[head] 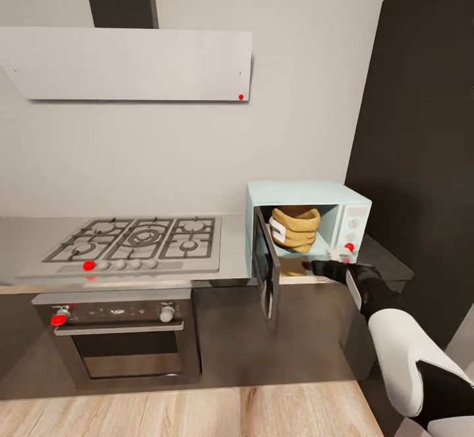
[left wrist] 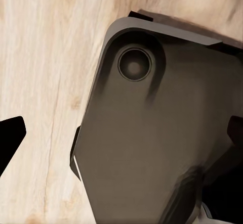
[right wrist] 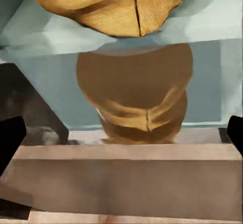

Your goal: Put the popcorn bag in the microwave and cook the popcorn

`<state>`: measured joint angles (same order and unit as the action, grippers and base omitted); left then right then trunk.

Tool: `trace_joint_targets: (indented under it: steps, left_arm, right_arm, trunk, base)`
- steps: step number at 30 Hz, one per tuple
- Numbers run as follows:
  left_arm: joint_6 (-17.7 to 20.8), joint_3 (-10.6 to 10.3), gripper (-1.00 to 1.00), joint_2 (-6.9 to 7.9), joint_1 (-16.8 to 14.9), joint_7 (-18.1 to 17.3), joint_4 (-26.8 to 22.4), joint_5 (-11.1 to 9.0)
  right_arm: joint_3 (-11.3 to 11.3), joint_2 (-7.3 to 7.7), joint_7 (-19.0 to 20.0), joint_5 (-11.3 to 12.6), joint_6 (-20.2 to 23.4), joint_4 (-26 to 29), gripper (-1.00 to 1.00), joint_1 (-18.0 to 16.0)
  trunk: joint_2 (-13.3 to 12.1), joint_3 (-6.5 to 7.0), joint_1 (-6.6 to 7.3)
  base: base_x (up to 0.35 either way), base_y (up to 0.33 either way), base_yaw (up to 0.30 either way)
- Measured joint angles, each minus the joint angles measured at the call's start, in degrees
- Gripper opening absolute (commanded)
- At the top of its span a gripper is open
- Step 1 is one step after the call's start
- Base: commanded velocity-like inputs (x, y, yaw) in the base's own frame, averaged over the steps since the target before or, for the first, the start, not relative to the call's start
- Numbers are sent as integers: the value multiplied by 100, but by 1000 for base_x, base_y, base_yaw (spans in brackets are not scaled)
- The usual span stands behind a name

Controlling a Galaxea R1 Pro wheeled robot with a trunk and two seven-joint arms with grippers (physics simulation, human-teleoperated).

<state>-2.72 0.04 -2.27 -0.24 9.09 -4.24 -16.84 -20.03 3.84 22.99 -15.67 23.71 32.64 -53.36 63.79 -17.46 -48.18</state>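
Observation:
The pale mint-blue microwave [head: 297, 192] stands on the grey countertop [head: 232, 253] with its dark glass door [head: 266, 271] swung open. Inside it sits the tan popcorn bag [head: 296, 228], upright, its white label facing the door side. No popcorn shows at its mouth. My right gripper [head: 316, 267] hovers just in front of the cavity's lower edge, open and holding nothing. In the right wrist view the popcorn bag [right wrist: 114, 6] rests on the shiny cavity floor [right wrist: 212, 82] beyond the open right gripper [right wrist: 121, 138]. My left gripper [left wrist: 121, 138] is open over the robot's base [left wrist: 152, 133].
A gas hob [head: 138, 239] lies in the countertop left of the microwave, with a dark built-in oven [head: 125, 338] below and a range hood [head: 131, 62] above. A tall dark panel [head: 421, 128] stands to the right. Wooden floor [head: 197, 411] lies in front.

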Motion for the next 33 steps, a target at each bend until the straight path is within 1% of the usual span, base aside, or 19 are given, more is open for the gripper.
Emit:
trace_joint_targets:
  steps: [2,3,5,8,11,13,16,17,19,20,22,24,25,27,33]
  left_arm:
    - [0,-6,100,0,0,0,1,2]
    - [0,-8,100,0,0,0,2,4]
    - [0,-6,100,0,0,0,2,3]
    - [0,-4,100,0,0,0,2,0]
    - [0,-5,100,0,0,0,2,0]
    - [0,-6,100,0,0,0,2,-1]
    - [0,-8,100,0,0,0,2,-1]
    - [0,-9,100,0,0,0,2,-1]
    - [0,-9,100,0,0,0,-1,-1]
    - [0,-9,100,0,0,0,0,-1]
    - [0,-8,100,0,0,0,-1,-1]
    - [0,-9,100,0,0,0,-4,-1]
    - [0,-6,100,0,0,0,-5,-1]
    - [0,-1,100,-2,0,4,-6,-2]
    - [0,-7,100,-11,0,1,-7,6]
  right_arm:
    - [0,-36,0,37,-360,49,100,4]
    - [0,-89,-2,47,-480,105,100,5]
    - [-3,-178,-9,53,-586,164,100,6]
    - [-9,-205,-14,52,-630,209,100,6]
    - [-10,-211,-33,47,-762,256,100,6]
    - [-12,-201,-38,41,-762,387,100,5]
    - [-32,-181,-37,37,-565,617,100,6]
    - [-101,-180,-56,40,-510,657,100,6]
    - [-268,-210,-126,47,-536,694,100,6]
    - [-308,-220,-161,51,-611,719,100,6]
    - [-332,-270,-188,55,-898,772,100,6]
    - [-346,-403,-186,42,-1261,809,100,9]
    - [-341,-449,-174,44,-1354,813,100,8]
    - [-337,-475,-125,52,-1424,811,100,11]
    - [-358,-435,283,-8,-1398,810,100,9]
  trunk:
    - [0,0,0]
    - [0,0,0]
    - [0,0,0]
    - [0,0,0]
    - [0,0,0]
    - [0,0,0]
    - [0,0,0]
    - [0,0,0]
    - [0,0,0]
    - [0,0,0]
    - [0,0,0]
    - [0,0,0]
    - [0,0,0]
    - [0,0,0]
    - [0,0,2]
  base:
    - [0,0,0]
    - [0,0,0]
    - [0,0,0]
    - [0,0,0]
    - [0,0,0]
    - [0,0,0]
    - [0,0,0]
    - [0,0,0]
    - [0,0,0]
    - [0,0,0]
    - [0,0,0]
    - [0,0,0]
    - [0,0,0]
    - [0,0,0]
    - [80,0,0]
